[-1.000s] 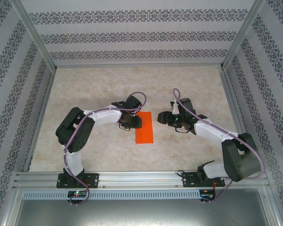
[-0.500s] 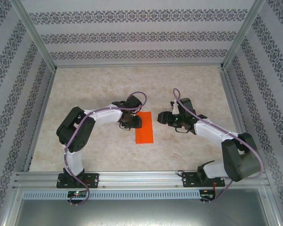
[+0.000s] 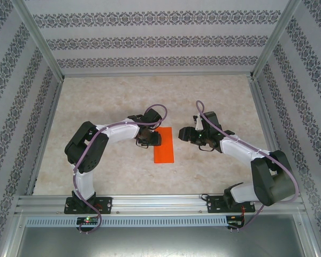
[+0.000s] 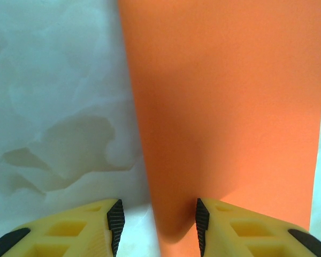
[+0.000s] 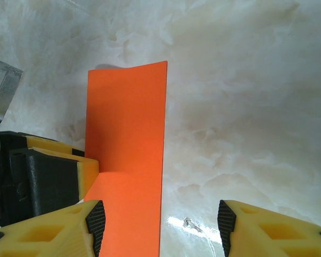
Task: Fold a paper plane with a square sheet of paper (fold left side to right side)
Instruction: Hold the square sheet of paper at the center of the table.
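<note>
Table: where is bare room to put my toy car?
The far half of the table, up to the back wall, is bare. So is the near strip from the orange paper to the front rail. It is crowded mid-table, where the left pincer and right pincer sit at that paper's sides.

bright, even light is filling all views. a soft shadow is darkening the square sheet of paper (image 4: 219, 107), and glare is glinting off the table (image 5: 246, 134).
</note>
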